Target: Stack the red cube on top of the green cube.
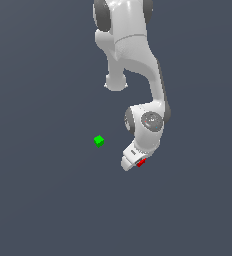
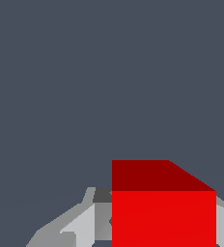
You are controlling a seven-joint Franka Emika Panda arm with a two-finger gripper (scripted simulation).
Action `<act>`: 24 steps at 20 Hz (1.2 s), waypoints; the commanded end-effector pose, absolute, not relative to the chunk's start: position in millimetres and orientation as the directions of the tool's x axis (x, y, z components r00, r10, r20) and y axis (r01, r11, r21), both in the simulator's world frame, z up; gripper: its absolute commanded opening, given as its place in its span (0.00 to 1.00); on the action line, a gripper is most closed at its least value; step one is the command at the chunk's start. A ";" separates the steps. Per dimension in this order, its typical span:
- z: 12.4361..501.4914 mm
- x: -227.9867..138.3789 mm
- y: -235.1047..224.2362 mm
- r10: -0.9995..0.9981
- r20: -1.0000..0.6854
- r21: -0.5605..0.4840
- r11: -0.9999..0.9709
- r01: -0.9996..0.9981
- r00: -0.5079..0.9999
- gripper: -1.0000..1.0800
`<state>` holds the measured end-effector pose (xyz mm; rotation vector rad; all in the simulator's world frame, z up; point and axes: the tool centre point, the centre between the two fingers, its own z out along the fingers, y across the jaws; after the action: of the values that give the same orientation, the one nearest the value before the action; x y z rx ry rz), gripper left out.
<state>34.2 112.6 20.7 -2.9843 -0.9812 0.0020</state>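
Right now the gripper (image 1: 136,162) is clenched on the red cube (image 1: 141,162), just below centre of the exterior frame; the green cube (image 1: 99,141) sits apart, centre-left of the frame

The white arm bends downward, its tool (image 1: 136,162) clamped shut near the floor.

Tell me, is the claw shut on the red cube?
Likely yes: the red cube sits between the claw's fingers.
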 end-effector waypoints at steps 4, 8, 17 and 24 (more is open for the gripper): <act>34.7 34.0 112.7 0.594 0.000 0.000 -0.805 0.594 0.805 0.00; 57.8 33.5 112.5 0.594 0.000 0.000 -0.805 0.594 0.805 0.00; 111.8 33.3 112.9 0.594 0.000 0.000 -0.804 0.594 0.804 0.00; 118.5 34.3 112.7 0.594 0.001 0.000 -0.805 0.594 0.805 0.00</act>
<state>34.4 112.9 118.7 -2.9845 -0.9822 -0.0020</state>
